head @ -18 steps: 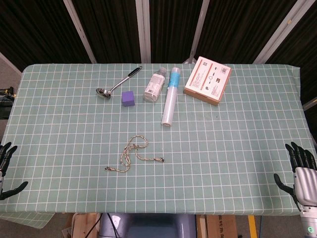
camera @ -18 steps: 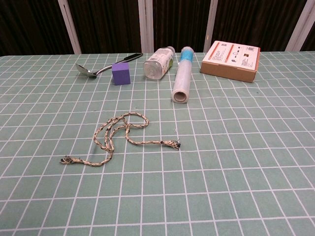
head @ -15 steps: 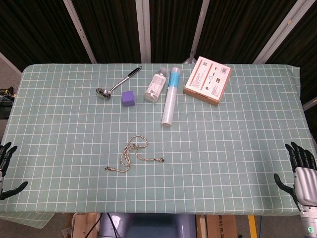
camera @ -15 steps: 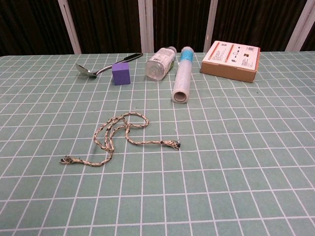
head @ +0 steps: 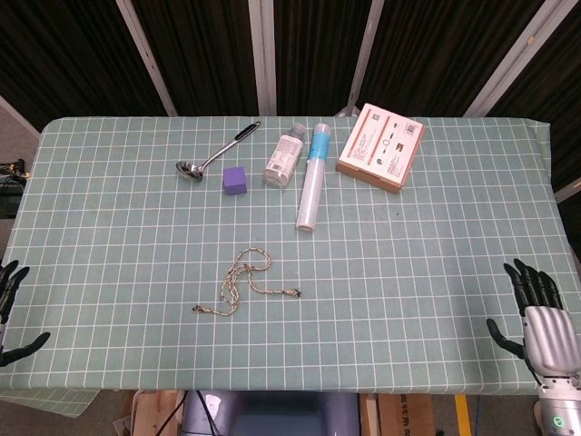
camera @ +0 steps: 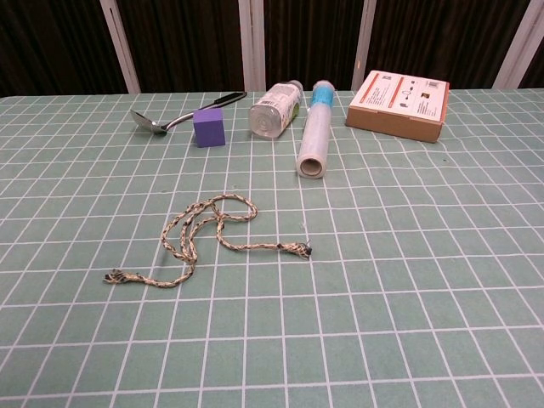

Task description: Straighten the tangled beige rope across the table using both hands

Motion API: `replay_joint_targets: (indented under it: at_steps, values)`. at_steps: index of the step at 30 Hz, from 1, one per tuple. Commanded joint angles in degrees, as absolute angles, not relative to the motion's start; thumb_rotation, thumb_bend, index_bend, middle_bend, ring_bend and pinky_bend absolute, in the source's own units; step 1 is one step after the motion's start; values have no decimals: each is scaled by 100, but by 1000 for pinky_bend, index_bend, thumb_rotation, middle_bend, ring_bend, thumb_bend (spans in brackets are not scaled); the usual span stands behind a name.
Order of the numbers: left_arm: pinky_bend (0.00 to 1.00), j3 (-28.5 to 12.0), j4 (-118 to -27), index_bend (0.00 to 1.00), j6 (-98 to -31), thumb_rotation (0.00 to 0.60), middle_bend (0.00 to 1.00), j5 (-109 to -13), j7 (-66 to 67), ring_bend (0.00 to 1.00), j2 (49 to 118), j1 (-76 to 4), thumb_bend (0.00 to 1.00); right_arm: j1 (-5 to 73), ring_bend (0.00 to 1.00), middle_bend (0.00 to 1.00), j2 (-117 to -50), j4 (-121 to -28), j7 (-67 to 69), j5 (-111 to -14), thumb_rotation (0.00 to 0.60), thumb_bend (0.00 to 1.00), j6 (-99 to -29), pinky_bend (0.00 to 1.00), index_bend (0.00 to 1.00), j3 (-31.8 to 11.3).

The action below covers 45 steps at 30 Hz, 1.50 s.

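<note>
Item: beige rope, lying looped and tangled, centre-left of worktop, both ends free. Left robot hand and right robot hand: at near corners, fingers apart, empty, well apart from rope. Progress: nil; grasp both ends, pull straight.

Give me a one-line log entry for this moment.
rope: tangled on table, untouched | left hand: open, at left edge | right hand: open, at right edge | straightening: not begun

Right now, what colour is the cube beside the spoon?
Purple; the cube shows best in the chest view.
</note>
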<state>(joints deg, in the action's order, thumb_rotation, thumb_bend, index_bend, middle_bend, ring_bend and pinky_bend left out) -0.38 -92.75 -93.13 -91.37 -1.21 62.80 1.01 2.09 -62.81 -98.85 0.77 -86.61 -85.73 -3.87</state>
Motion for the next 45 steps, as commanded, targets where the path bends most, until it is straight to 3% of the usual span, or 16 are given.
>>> replay_joint_targets:
  at_steps: [1, 4, 14, 23, 35, 45]
  values:
    - [0, -35, -9271, 0, -9304, 600, 0, -9148, -101, 0, 6285, 93, 15, 393, 0, 0, -6312, -10082, 203, -8891, 600, 340, -8324, 0, 28, -294]
    - [0, -46, -9271, 0, -9312, 600, 0, -9135, -111, 0, 6285, 95, 15, 572, 0, 24, -6324, -10279, 264, -8905, 600, 340, -8000, 0, 162, -265]
    - [0, -58, -9274, 0, -9282, 600, 0, -9111, -78, 0, 6297, 79, 15, 1401, 0, 109, -7161, -10766, -298, -8456, 600, 340, -6977, 0, 380, -614]
    - [0, -67, -9276, 0, -9234, 600, 0, -9082, -106, 0, 6288, 57, 15, 2058, 0, 127, -8331, -10629, -1312, -7537, 600, 340, -6447, 0, 431, -977]
    - [0, -96, -9262, 0, -9186, 600, 0, -9030, -34, 0, 6294, 27, 15, 2594, 0, 126, -9772, -9920, -2174, -6687, 600, 340, -6259, 0, 454, -1075]
    - [0, -103, -9246, 0, -9154, 600, 0, -9023, -103, 0, 6287, 2, 15, 2848, 0, 127, -10456, -9236, -2302, -6434, 600, 340, -6297, 0, 461, -1183]
